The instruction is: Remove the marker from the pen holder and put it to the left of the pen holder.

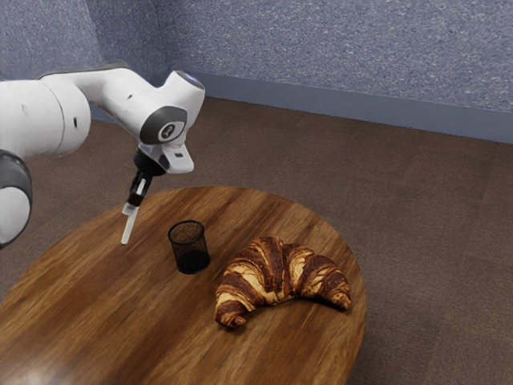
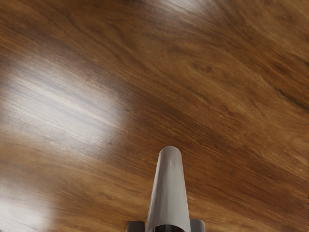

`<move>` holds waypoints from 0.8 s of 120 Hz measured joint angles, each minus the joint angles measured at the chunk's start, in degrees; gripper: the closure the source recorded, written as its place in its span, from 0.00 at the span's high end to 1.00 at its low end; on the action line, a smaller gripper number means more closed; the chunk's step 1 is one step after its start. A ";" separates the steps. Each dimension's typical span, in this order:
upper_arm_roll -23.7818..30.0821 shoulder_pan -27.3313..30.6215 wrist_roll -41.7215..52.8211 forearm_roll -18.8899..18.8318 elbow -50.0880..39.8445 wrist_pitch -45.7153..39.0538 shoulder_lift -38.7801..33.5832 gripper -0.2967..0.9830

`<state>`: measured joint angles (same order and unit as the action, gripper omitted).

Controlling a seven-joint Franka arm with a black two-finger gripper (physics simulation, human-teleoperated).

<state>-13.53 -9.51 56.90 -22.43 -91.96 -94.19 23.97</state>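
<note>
My claw [image 1: 130,210] grips the white marker [image 1: 127,228] between its fingers, its free end angled down over the wooden table [image 1: 96,313], out of the pen holder [image 1: 191,249] and on its exterior-view left. Beyond the black mesh holder lies a croissant [image 1: 276,277], with brown floor [image 1: 433,241] past the table's edge.

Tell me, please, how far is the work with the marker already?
Already done: the white marker is out of the mesh pen holder. In hand: the gripper holds it, tilted, away from the holder. Left to do: place it on the wooden table left of the holder, then release it.
</note>
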 joint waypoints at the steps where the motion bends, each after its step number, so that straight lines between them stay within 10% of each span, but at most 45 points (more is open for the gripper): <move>1: 0.00 0.00 -0.17 -0.05 0.01 0.04 0.14 0.18; 74: 0.37 5.57 -10.14 -0.33 1.49 0.78 7.28 0.19; 96: 0.44 6.03 -12.71 1.22 1.77 1.20 7.54 0.48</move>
<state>-13.09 -3.48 44.19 -21.21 -90.19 -92.99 31.51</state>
